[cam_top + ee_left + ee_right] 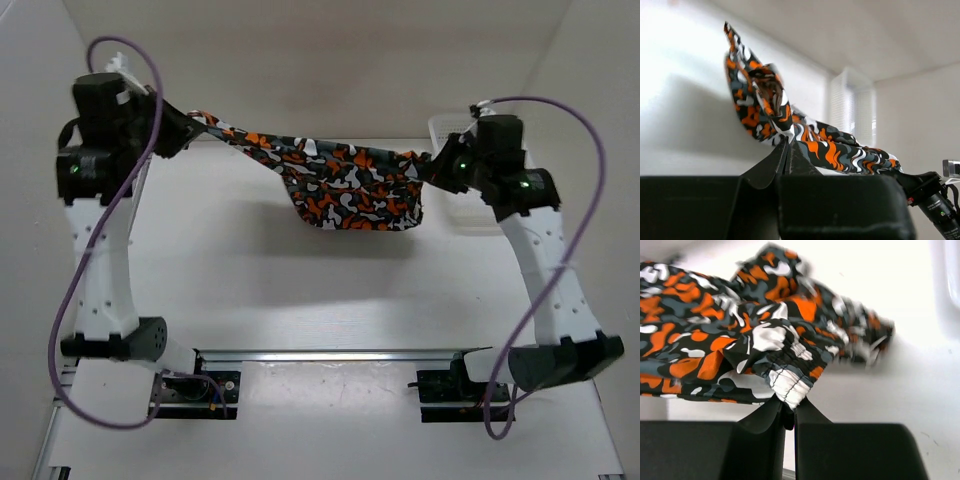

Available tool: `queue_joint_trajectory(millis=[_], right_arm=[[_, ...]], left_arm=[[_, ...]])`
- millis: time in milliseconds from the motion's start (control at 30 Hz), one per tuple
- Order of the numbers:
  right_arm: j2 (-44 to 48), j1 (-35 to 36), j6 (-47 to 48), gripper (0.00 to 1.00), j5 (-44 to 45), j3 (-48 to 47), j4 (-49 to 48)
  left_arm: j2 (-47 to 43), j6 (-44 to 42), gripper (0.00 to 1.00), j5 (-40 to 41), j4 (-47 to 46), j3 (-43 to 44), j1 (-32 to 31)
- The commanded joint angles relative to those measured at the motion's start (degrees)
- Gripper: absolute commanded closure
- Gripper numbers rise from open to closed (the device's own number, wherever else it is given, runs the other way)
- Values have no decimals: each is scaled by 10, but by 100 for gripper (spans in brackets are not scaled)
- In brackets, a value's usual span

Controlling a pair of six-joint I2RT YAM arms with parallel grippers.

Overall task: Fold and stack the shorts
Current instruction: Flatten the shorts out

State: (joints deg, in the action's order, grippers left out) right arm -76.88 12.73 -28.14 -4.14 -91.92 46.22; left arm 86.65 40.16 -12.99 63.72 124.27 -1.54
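Above the table (300, 290), one pair of shorts (350, 185) hangs clenched in both left fingers (785, 155) and right fingers (785, 413).

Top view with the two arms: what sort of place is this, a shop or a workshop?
Probably a robot test cell in a lab: plain white walls box in a white table, and the left arm and right arm stand at a metal rail.
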Motion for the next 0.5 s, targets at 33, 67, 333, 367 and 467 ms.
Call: queue_joint_trajectory(millis=[33, 67, 333, 367, 467], right_arm=[[94, -18, 87, 100, 20, -103, 106], [102, -18, 87, 100, 12, -125, 131], [155, -18, 76, 100, -67, -330, 221], [155, -18, 70, 100, -95, -350, 228], [145, -18, 49, 100, -133, -402, 240]], left_arm=[[-89, -11, 90, 66, 31, 64, 52], [-97, -11, 90, 75, 40, 103, 52], [-178, 0, 90, 118, 54, 204, 52], [-185, 0, 90, 124, 54, 236, 52], [-192, 6, 90, 140, 54, 273, 52]])
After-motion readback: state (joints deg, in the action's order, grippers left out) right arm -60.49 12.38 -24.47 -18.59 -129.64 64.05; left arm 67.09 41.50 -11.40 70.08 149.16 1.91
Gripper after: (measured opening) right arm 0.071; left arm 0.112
